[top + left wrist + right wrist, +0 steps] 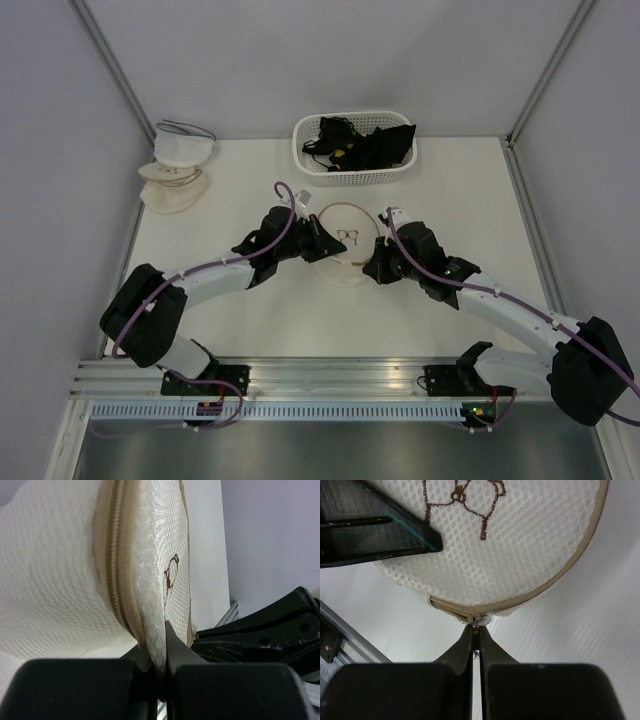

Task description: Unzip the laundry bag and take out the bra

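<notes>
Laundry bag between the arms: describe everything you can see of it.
The laundry bag is a round cream mesh pouch, face up, with a tan zip band around its rim and a small brown embroidered motif. The zip looks closed where visible. The left gripper pinches its edge; the right gripper is shut on the zip pull.

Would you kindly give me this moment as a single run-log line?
left gripper: shut on laundry bag edge | right gripper: shut on zip pull | zipper: closed where visible | bra: not seen
</notes>
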Robot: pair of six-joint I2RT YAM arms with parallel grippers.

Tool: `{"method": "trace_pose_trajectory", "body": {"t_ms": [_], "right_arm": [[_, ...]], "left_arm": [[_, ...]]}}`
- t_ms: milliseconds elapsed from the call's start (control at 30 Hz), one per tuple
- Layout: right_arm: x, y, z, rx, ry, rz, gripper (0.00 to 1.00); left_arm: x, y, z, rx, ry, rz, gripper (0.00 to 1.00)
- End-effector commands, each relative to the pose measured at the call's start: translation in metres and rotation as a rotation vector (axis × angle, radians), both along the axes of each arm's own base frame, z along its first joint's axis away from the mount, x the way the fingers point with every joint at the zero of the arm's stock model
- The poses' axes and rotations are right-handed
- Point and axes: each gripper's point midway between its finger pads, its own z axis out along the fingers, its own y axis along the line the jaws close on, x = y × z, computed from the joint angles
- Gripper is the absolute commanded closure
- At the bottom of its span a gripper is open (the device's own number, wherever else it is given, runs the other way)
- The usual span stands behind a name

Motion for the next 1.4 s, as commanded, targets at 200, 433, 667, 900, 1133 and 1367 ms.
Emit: {"method": "trace_pose_trajectory", "body": {"t_ms": [200,433,667,900,1133,1367], "right_arm": [[0.024,-0.066,-0.034,-0.373,0.037,-0.253,1.00],[0.022,-0.068,-0.043,-0.420,0.075,-0.236,1.00],[0.013,-0.041,-0.037,-0.290,0.086,-0.129,0.89],[0.011,-0.027,-0.037,-0.238,0.091,-0.076,0.77],[0.000,0.001,-0.025,-0.093,0.092,0.043,0.64],[-0.003,0.016,-0.020,-0.008,0.048,0.100,0.55]], "left_arm": [[-0.009,0.016,0.001,0.094,-0.075,-0.251,0.98],[-0.012,0.028,-0.003,0.123,-0.066,-0.318,0.98],[-0.009,0.029,-0.006,0.109,-0.047,-0.309,0.98],[-0.009,0.026,-0.002,0.086,-0.050,-0.313,0.98],[-0.009,0.023,-0.001,0.067,-0.050,-0.317,0.98],[-0.010,0.017,0.002,0.025,-0.041,-0.338,0.98]]}}
